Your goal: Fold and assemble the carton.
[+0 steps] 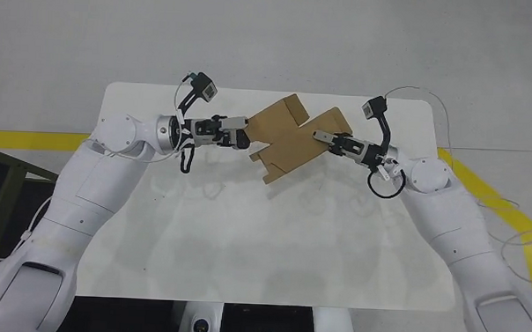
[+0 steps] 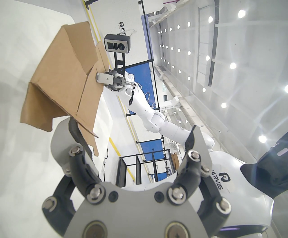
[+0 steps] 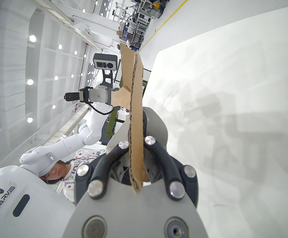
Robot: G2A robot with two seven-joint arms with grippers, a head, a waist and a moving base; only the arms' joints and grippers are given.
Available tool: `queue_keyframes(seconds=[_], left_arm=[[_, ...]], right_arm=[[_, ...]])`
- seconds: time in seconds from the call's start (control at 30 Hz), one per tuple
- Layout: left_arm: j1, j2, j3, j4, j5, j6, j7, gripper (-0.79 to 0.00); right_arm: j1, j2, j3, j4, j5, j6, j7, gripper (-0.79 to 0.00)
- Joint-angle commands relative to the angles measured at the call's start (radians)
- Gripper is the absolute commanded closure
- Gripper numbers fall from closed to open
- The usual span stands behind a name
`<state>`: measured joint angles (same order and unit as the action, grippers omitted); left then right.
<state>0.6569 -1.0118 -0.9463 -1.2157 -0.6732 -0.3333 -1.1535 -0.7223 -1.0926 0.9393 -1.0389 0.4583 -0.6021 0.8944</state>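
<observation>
White table [image 1: 245, 253], two grippers, one carton [image 1: 289, 136]. The right gripper [image 3: 136, 128] is clamped on a carton panel over the table's far half. The left gripper [image 2: 132, 126], fingers spread wide, sits at the carton's opposite edge.

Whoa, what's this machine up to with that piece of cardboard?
A two-armed robot is working a brown carton over a white table. Its right pincer is clamped on one edge of the cardboard. The left pincer sits open at the opposite edge, not gripping. Some of the carton's panels are bent, but it is not yet box-shaped.
</observation>
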Motion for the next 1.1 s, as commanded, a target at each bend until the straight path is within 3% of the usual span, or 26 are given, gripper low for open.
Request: queue_keyframes(seconds=[0.0,0.87,1.07], left_arm=[[-0.001,-0.003,-0.003,0.006,-0.008,0.002,0.008,-0.785],[-0.005,-0.045,0.009,0.077,0.04,0.018,0.053,-0.785],[-0.002,-0.049,0.003,0.082,0.058,0.021,0.052,-0.751]], right_arm=[[-0.001,-0.001,0.004,-0.002,-0.001,-0.001,0.003,0.0],[-0.013,-0.021,0.029,-0.013,-0.016,0.0,0.02,0.0],[-0.017,-0.024,0.037,-0.009,-0.018,0.0,0.022,0.0]])
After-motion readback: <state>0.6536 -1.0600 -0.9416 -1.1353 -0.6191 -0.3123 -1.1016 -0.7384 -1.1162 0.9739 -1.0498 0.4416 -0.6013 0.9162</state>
